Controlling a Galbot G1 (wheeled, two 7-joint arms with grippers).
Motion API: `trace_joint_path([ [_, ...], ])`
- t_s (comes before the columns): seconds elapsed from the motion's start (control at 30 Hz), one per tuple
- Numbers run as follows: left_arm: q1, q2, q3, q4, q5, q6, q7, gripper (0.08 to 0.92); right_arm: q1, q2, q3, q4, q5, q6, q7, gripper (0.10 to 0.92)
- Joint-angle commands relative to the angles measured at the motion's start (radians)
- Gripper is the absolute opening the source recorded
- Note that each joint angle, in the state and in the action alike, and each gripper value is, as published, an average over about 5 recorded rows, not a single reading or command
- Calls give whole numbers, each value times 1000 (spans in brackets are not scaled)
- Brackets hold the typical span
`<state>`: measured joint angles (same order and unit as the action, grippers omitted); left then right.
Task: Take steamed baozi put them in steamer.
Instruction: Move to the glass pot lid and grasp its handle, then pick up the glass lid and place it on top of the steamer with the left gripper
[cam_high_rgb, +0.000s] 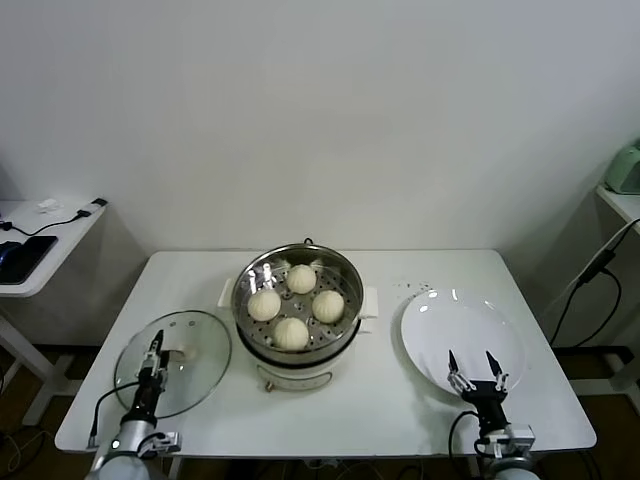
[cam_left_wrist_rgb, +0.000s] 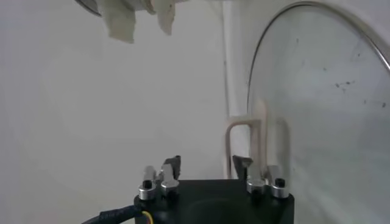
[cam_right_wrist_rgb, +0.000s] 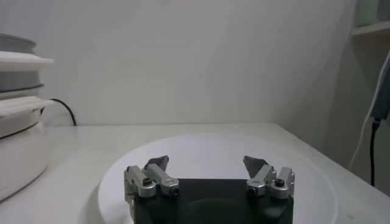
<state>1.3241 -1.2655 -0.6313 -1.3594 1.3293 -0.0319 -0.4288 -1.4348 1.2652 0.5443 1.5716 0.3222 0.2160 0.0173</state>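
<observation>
Head view shows four soft, squashable steamed baozi (cam_high_rgb: 291, 332) already in the steamer (cam_high_rgb: 250, 272), needing gentle side grips, while the left gripper is closing and the right one sits released.

You have four steamed baozi (cam_high_rgb: 291, 333) to count, all sitting in one steamer (cam_high_rgb: 298, 262). On the table (cam_high_rgb: 390, 408) beside it you see one glass lid (cam_high_rgb: 201, 350) and one white plate (cam_high_rgb: 440, 325). Two hands are in view: one left hand (cam_high_rgb: 155, 343) and one right hand (cam_high_rgb: 476, 367).
</observation>
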Motion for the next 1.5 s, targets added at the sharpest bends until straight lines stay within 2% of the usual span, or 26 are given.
trace_joint_path([
  [0.03, -19, -9, 4, 36, 15, 12, -1, 539, 2, 1, -1, -8, -5, 1, -3, 823],
  [0.33, -32, -22, 1, 51, 11, 32, -4, 279, 11, 12, -6, -15, -20, -2, -7, 823],
  [0.53, 9, -1, -13, -83, -66, 47, 43, 138, 7, 11, -5, 0, -24, -7, -6, 823],
  [0.67, 79, 46, -31, -270, -157, 96, 150, 130, 0, 8, -3, 24, -32, -22, -1, 823],
  [0.83, 156, 127, -71, -509, -317, 224, 335, 130, -8, 8, 1, 55, -74, -56, 22, 823],
  [0.93, 170, 169, -102, -636, -385, 303, 419, 130, -14, 12, 0, 75, -95, -78, 40, 823],
  [1.13, 136, 197, -76, -818, -396, 462, 513, 130, -20, 25, 1, 88, -124, -93, 68, 823],
  [1.23, 99, 178, 7, -862, -330, 526, 529, 130, -23, 29, 0, 86, -127, -90, 72, 823],
  [1.37, 40, 155, 165, -864, -198, 584, 544, 130, -33, 28, -2, 88, -130, -79, 68, 823],
  [1.5, -32, 127, 308, -859, -92, 643, 593, 130, -41, 26, -2, 94, -135, -62, 63, 823],
])
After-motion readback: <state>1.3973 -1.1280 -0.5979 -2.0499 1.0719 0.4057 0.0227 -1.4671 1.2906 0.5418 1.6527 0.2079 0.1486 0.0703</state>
